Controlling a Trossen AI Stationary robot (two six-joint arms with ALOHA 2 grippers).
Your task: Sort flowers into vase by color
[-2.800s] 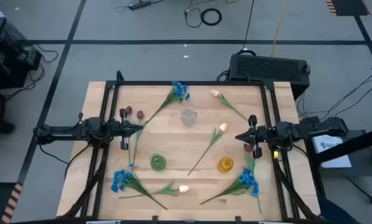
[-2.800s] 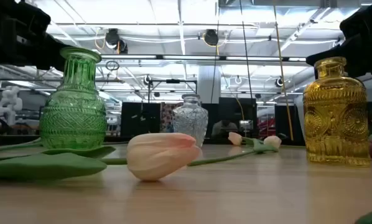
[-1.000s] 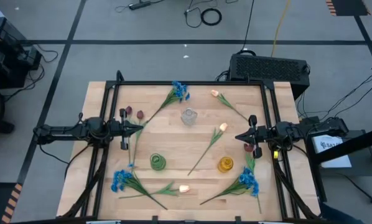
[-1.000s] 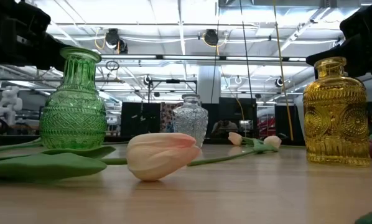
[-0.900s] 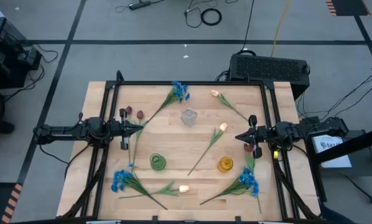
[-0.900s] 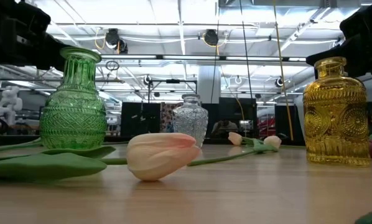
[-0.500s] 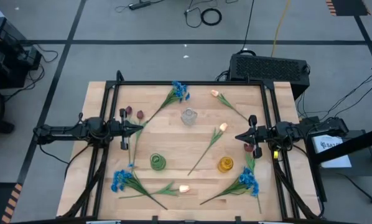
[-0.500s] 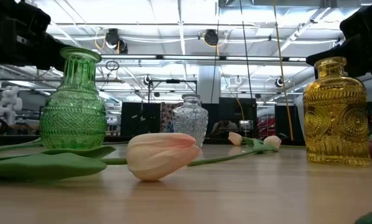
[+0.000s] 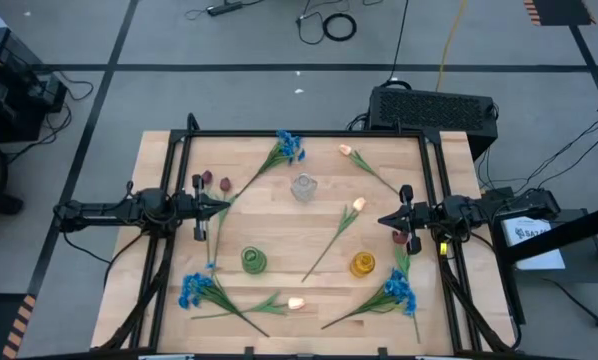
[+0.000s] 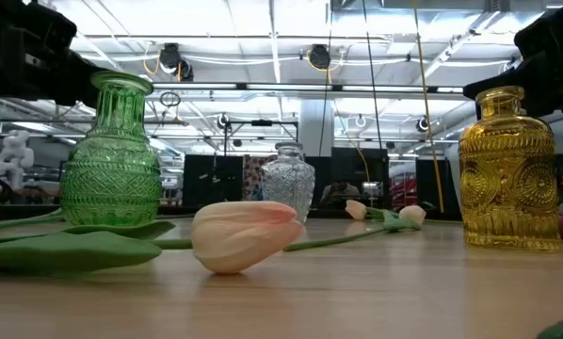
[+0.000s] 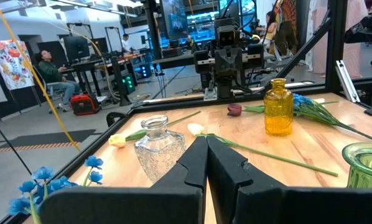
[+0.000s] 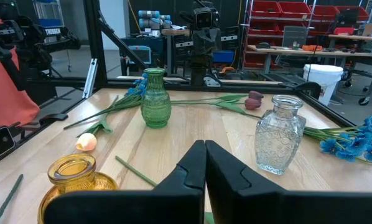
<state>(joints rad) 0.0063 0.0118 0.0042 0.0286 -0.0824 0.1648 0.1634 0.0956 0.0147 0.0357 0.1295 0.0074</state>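
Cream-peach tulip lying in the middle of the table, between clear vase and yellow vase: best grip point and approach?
Grip the thin green stem mid-length, not the bloom, on the cream-peach tulip. It lies flat and diagonal on the wooden table, so come straight down, jaws across the stem. The right gripper is nearest; its jaws are shut and must open first.

A black case [image 9: 434, 106] sits on the floor behind the table [image 9: 169, 160].

Green vase [image 9: 253, 260], yellow vase [image 9: 363, 265], clear vase [image 9: 302, 187], all embossed.
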